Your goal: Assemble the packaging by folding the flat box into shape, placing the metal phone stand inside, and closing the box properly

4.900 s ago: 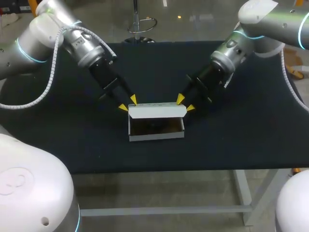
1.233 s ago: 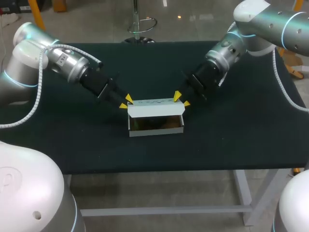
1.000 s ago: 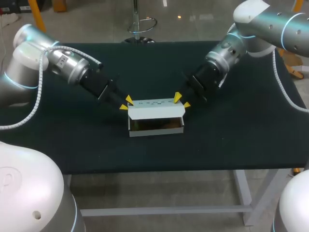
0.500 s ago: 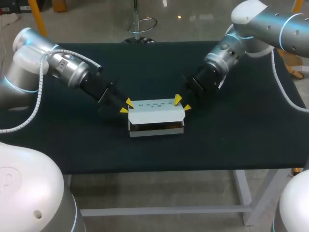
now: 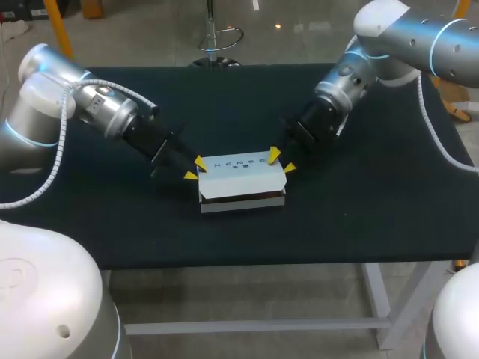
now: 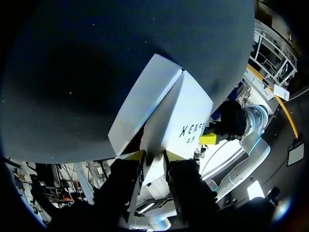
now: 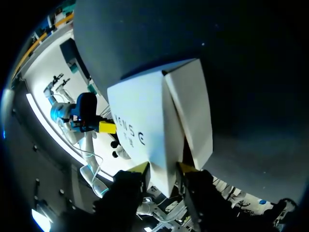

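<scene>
Table [image 5: 374, 209]: flat top, matte black cloth, pale metal frame underneath. Left arm [image 5: 52, 97] and right arm [image 5: 404, 30]: smooth silver-grey round housings, each ending in a black wrist section, coming in from the two far corners and angling down to the middle. Box [image 5: 241, 203]: white cardboard, low and rectangular, sitting near the table's middle, toward the front edge, long side facing front. Lid [image 5: 241, 178]: flat white panel with small dark print, folded down over the box but not seated, with a thin dark gap along the front between the lid and the front wall. Contents can't be made out through that gap. Left gripper [image 5: 194, 167] is at the lid's rear left corner, right gripper [image 5: 281, 161] at its rear right corner. In both wrist views the black fingers with yellow wedge tips stand narrowly apart with the lid's end edge filling the gap, so each jaw pair is pinching the lid. A plain white end panel [image 6: 140, 101] drops off beside the printed face.
</scene>
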`<state>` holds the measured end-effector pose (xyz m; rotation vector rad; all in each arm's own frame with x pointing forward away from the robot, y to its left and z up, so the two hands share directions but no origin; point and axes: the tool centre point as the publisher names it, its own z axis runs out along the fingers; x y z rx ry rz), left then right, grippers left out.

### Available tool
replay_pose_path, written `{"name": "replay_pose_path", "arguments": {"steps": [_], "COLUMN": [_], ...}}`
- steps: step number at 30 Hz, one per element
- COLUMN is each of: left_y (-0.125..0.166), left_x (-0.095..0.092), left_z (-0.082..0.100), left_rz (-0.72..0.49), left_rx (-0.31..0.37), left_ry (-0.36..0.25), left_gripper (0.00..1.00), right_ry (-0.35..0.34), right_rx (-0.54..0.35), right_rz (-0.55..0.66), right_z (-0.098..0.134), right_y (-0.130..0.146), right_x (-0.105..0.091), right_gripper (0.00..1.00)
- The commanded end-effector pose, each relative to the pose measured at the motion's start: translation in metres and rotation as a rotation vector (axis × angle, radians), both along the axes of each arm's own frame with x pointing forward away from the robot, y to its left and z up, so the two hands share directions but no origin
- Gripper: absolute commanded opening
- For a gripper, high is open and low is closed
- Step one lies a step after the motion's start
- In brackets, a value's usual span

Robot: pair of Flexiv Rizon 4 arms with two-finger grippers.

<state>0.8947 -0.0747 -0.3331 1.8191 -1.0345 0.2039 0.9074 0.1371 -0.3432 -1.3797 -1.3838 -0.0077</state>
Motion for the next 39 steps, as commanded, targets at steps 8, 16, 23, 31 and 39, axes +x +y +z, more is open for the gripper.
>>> {"name": "replay_pose_path", "arguments": {"steps": [8,16,23,31,39], "left_y": [0.008,0.01,0.012,0.03,0.034], "left_x": [-0.003,-0.003,-0.003,-0.008,-0.013], "left_z": [0.005,0.009,0.009,0.026,0.051], "left_rz": [0.008,0.013,0.013,0.021,-0.144], "left_rx": [0.034,0.057,0.072,0.062,0.138], "left_ry": [-0.029,-0.05,-0.06,-0.164,-0.358], "left_gripper": [0.4,0.42,0.42,0.71,1.0], "right_ry": [-0.01,-0.013,-0.015,-0.016,-0.019], "right_rx": [0.002,0.002,0.001,-0.003,-0.005], "right_rz": [0.007,0.008,0.01,0.013,0.012], "right_z": [0.0,-0.001,-0.002,-0.002,-0.001], "right_y": [0.001,0.0,0.001,0.002,0.002], "right_x": [0.003,0.003,0.004,0.004,0.004], "right_gripper": [0.4,0.39,0.39,0.4,0.4]}}
